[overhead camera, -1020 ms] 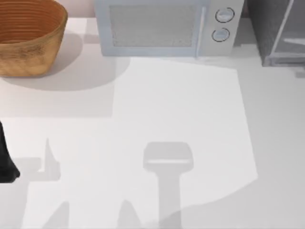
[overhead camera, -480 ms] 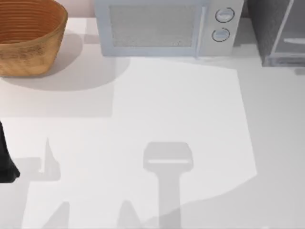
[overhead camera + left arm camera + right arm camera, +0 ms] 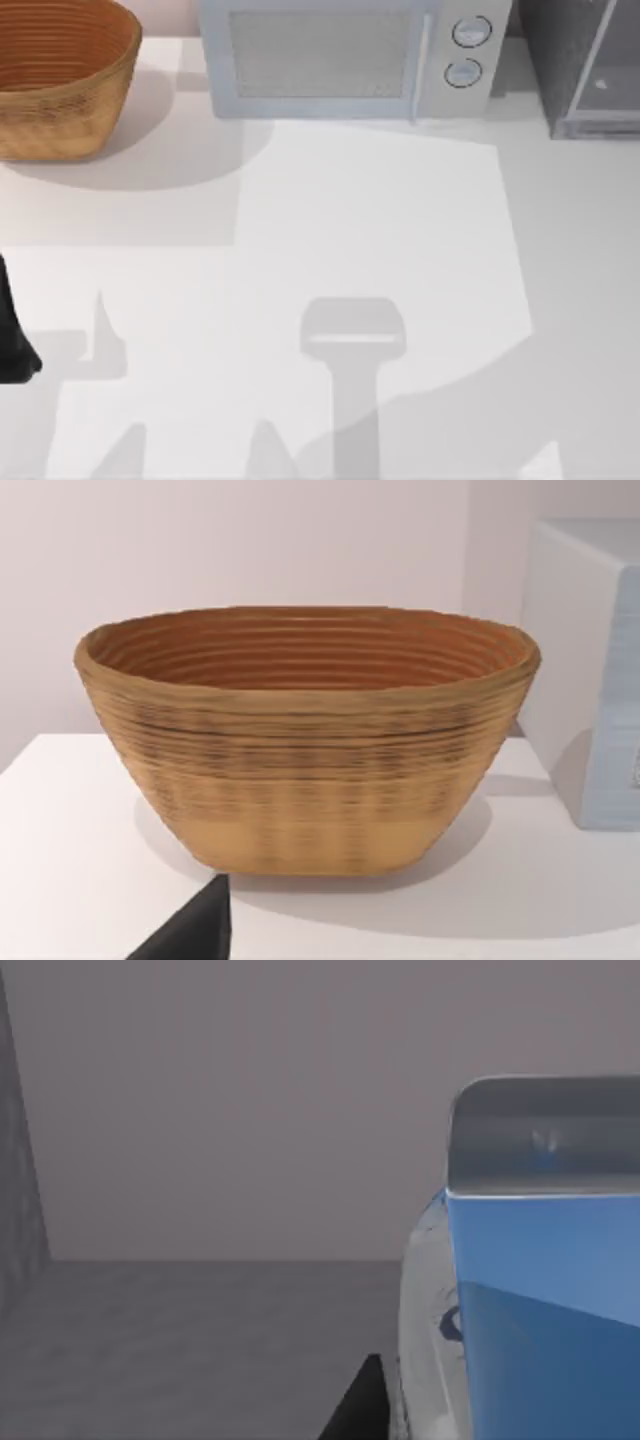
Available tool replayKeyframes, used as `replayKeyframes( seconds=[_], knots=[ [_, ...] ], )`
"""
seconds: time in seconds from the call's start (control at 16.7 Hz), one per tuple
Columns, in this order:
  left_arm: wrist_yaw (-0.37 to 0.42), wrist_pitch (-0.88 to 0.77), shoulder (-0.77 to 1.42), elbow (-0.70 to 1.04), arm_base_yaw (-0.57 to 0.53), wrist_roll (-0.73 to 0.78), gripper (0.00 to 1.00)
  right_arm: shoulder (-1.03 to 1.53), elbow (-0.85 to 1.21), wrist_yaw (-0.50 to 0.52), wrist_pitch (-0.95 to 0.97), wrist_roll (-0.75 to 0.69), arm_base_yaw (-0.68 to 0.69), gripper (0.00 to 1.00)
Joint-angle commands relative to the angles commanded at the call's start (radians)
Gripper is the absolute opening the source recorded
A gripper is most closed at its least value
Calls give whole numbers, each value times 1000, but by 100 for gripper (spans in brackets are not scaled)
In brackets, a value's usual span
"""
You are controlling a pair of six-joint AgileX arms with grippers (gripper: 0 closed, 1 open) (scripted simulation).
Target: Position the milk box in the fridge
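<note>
Standing upright, milk box inside fridge

A woven wicker basket stands at the table's far left, with the boxy two-knob microwave just to its right. The large box-shaped fridge stands right of the microwave in the far right corner. The small upright milk box stands on the fridge's inner floor, well forward of the back wall.

The place was a rendered kitchen-like tabletop rather than a real room. A plain white table carried household kitchen goods along its far edge: a woven wicker basket at the left, a light grey microwave with two round knobs in the middle, and a dark grey fridge at the right.
</note>
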Motion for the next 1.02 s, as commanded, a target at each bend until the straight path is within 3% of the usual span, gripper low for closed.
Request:
replayKeyframes(
  seconds=[1.02],
  knots=[
    [0,0,0,0,0,0,100,160,393,38,-239,-4,36,0]
  ],
)
